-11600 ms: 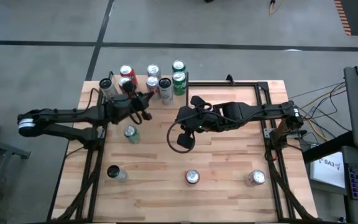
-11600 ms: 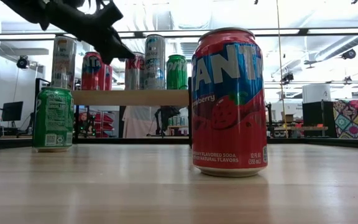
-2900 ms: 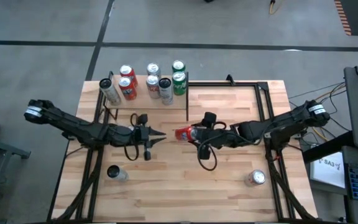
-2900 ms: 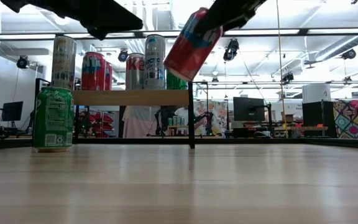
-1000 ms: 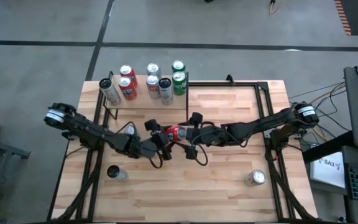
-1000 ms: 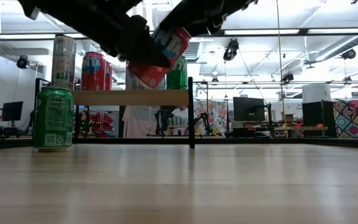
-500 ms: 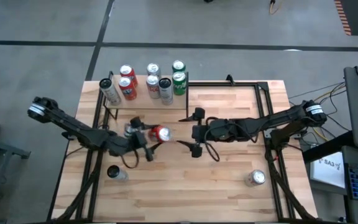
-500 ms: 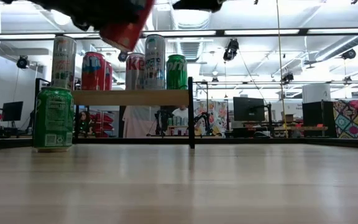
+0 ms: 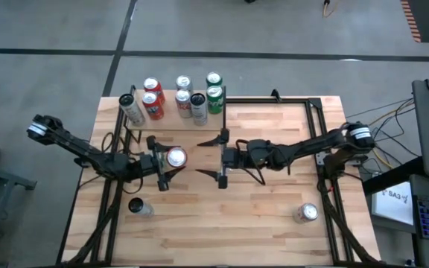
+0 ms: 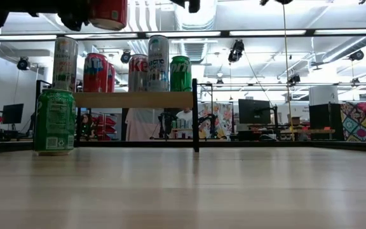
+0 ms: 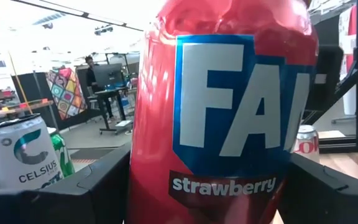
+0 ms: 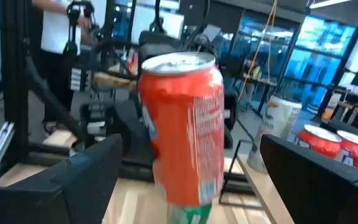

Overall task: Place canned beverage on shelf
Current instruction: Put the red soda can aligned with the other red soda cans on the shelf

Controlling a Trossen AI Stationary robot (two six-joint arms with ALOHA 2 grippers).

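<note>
Can [image 9: 176,157] now in left tool [image 9: 164,158].

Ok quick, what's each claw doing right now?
Left claw: closed on the red can, held up off the table.
Right claw: open, holding nothing.

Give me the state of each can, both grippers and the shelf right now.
red can: upright, held above the table.
left gripper: shut on red can.
right gripper: open, empty.
shelf: cans standing on it.
green can: upright on table.
silver can: standing on table.
</note>
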